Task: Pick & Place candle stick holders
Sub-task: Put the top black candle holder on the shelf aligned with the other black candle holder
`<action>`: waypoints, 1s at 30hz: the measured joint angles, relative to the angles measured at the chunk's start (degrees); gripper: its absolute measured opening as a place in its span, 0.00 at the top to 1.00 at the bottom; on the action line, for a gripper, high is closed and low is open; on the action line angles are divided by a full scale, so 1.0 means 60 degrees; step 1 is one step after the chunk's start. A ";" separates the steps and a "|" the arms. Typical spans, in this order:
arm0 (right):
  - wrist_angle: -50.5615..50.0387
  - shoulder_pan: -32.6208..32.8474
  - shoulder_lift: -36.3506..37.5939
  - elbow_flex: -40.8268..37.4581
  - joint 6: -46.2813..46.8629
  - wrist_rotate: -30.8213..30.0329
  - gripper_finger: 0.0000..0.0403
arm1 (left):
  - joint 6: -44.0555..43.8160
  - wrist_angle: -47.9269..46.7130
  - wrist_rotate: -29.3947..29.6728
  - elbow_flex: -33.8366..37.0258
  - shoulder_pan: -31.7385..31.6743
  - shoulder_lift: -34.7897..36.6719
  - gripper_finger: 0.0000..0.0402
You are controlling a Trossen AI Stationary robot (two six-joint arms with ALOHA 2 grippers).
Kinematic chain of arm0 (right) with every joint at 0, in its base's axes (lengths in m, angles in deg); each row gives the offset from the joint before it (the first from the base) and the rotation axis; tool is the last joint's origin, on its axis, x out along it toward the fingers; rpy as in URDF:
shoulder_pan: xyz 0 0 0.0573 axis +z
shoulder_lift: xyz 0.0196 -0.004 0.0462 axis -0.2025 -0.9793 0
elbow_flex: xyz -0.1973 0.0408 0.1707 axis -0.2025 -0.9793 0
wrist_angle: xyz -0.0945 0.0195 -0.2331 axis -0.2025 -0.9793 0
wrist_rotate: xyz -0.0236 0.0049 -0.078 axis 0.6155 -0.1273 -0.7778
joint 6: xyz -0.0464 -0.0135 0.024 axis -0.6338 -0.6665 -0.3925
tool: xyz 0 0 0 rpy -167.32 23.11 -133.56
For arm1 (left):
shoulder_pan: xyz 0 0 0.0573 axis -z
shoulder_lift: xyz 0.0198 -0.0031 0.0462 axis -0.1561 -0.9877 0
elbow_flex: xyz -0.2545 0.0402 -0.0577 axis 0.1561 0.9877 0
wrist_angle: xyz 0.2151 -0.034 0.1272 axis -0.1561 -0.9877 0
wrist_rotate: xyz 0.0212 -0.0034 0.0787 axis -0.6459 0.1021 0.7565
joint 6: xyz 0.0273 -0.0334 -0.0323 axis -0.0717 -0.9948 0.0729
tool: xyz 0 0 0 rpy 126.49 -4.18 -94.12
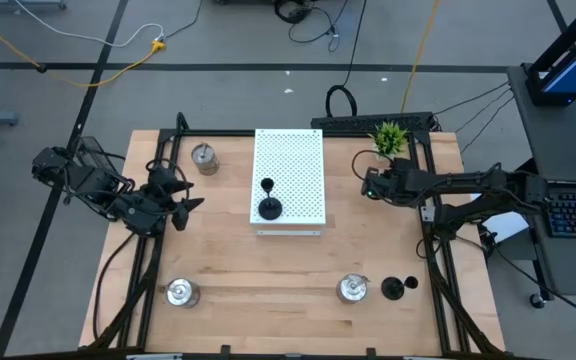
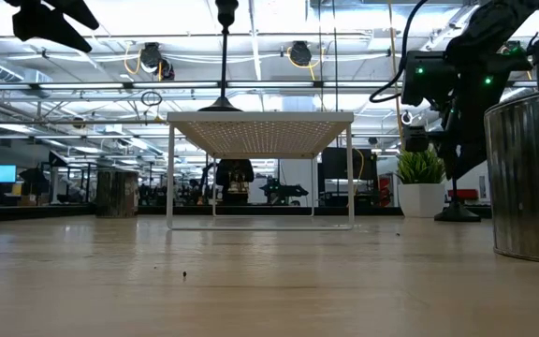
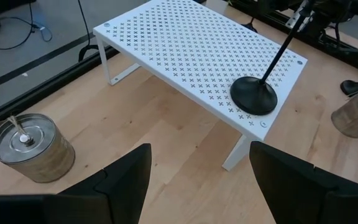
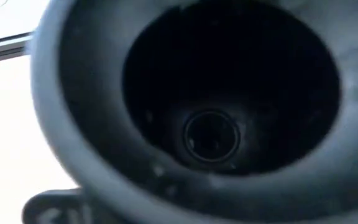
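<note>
Black holder's cup [image 4: 210, 93] against right fingers

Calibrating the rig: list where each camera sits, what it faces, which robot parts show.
High: overhead, straight down on the table; left arm and right arm show.
Low: table-top height, level across to the white board; arms enter from above.
Left wrist: on the left arm, facing the board; open left pincer in front.
Right wrist: on the right arm, filled by a dark hollow; no fingers show.
Shared: high, low and left wrist show the black holder on the board.
</note>
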 joint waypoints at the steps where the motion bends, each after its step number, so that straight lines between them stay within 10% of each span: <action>1: 0.0001 0.0000 0.0000 0.0000 -0.0088 -0.0011 0.97 | 0.0000 0.0002 0.0000 0.0000 0.0000 0.0000 0.32; 30: 0.1172 0.0215 0.2410 0.0000 -0.2920 0.1780 0.98 | 0.0015 0.0362 -0.0015 -0.0004 0.0000 -0.0018 0.32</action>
